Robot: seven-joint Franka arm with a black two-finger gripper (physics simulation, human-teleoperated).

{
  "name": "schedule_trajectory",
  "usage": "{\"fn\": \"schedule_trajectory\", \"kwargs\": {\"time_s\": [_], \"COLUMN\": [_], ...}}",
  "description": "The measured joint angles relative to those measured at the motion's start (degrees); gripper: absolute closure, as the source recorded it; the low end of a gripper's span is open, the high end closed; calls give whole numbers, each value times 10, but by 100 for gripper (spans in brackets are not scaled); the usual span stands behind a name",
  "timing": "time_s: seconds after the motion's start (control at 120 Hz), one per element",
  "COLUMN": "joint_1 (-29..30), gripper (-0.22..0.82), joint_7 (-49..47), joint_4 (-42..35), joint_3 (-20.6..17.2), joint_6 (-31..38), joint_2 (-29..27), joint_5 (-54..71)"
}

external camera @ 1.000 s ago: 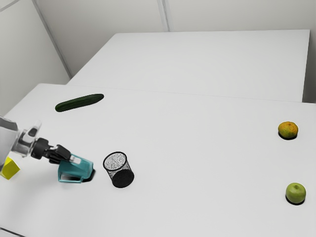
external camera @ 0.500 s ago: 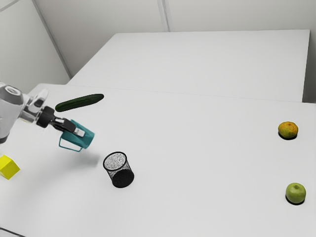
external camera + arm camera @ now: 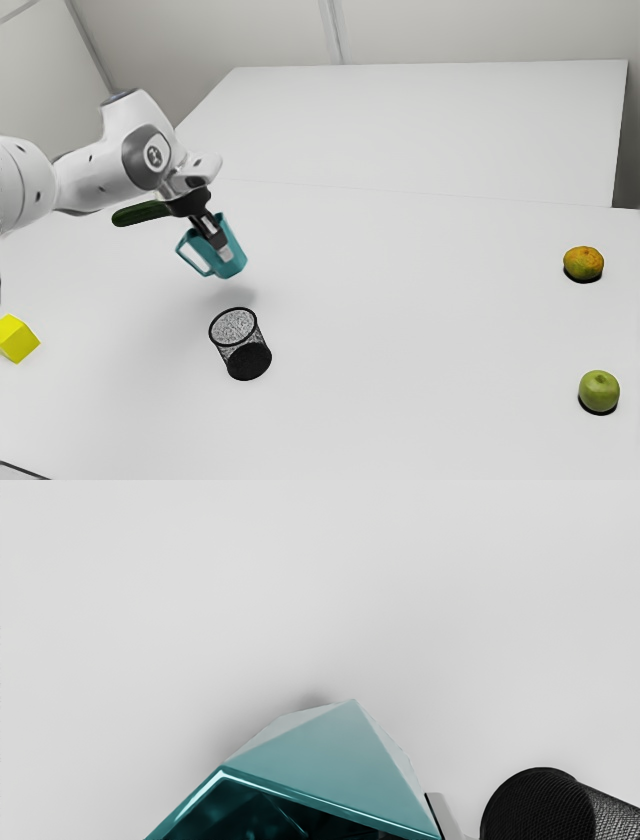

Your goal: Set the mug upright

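The mug [image 3: 233,246] hangs clear of the table [image 3: 420,300], clamped between the fingers of the black gripper [image 3: 222,248]. Its mouth sits on the hand's side, its base beyond the fingertips, down toward the tabletop. The long axis leans a little, so I'd say the hand must straighten that before lowering it base first.

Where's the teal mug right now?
In the exterior view, the teal mug is toward the left, tilted in the end effector above the table, between the cucumber and the black mesh cup as seen there.
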Motion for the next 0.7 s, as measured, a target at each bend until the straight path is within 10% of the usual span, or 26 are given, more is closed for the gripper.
{"fn": "schedule_trajectory", "kwargs": {"time_s": [0.7], "joint_1": [-26], "gripper": [75], "joint_7": [-153], "joint_4": [-119], "joint_3": [-38], "joint_6": [171], "joint_2": [-22], "joint_5": [173]}}
